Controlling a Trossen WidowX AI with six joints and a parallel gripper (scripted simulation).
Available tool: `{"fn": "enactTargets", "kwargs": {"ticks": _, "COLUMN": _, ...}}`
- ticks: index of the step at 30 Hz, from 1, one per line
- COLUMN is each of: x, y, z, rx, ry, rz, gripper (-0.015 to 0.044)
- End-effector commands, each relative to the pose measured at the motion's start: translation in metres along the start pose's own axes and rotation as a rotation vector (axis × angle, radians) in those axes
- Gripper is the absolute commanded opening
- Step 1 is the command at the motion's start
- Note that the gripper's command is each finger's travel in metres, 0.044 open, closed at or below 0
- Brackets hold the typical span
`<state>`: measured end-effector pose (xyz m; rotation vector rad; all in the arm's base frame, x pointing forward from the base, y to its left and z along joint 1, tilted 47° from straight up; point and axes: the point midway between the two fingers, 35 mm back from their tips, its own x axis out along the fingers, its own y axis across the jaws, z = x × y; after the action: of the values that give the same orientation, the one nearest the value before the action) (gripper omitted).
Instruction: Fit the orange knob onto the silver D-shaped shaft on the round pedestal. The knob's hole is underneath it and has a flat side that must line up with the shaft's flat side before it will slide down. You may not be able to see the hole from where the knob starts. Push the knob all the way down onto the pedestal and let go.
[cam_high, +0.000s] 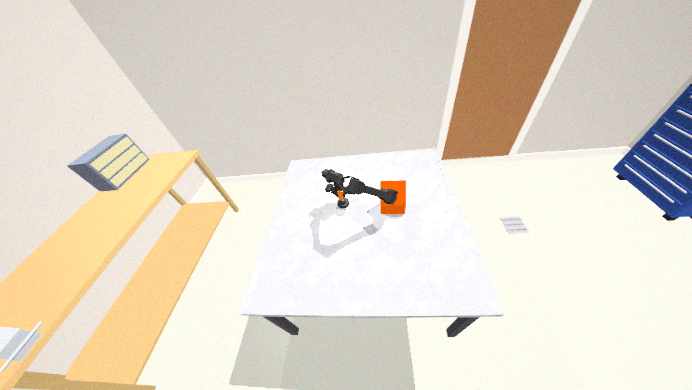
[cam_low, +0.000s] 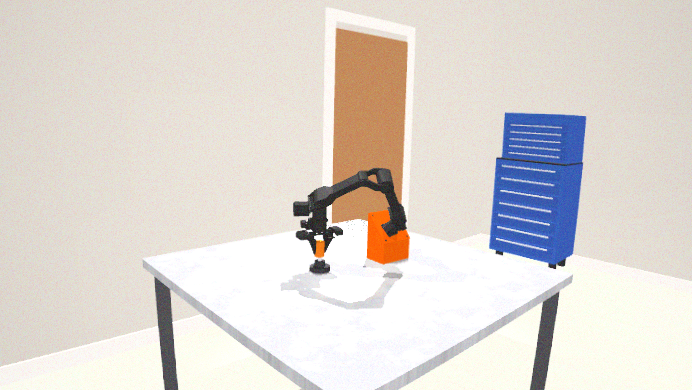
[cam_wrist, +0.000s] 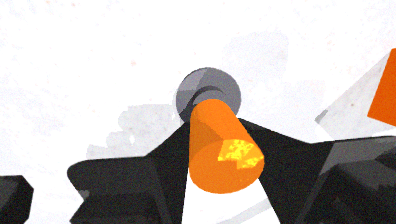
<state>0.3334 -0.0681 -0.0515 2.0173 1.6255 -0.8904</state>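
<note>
Overhead, tool (cam_high: 341, 195) (cam_low: 320, 248) (cam_wrist: 224, 145) pointing downward.

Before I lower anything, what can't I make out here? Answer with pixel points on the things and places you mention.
- Silver D-shaped shaft: wrist view, hidden behind the orange cylindrical knob (cam_high: 341, 195) (cam_low: 320, 248) (cam_wrist: 222, 160).
- Knob's hole and its flat: underneath, facing away in the wrist view.
- Shaft's flat side: too small in exterior and top views.
</note>
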Motion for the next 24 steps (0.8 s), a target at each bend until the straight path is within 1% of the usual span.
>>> {"fn": "enactTargets", "kwargs": {"ticks": 1, "x": -0.0029, "y": 0.0035, "z": -0.0005, "rx": 0.000, "ry": -0.001, "rz": 0.010, "gripper": 0.0000}}
{"fn": "enactTargets", "kwargs": {"ticks": 24, "x": -0.0008, "y": -0.0020, "z": 0.0021, "rx": 0.000, "ry": -0.001, "rz": 0.010, "gripper": 0.0000}}
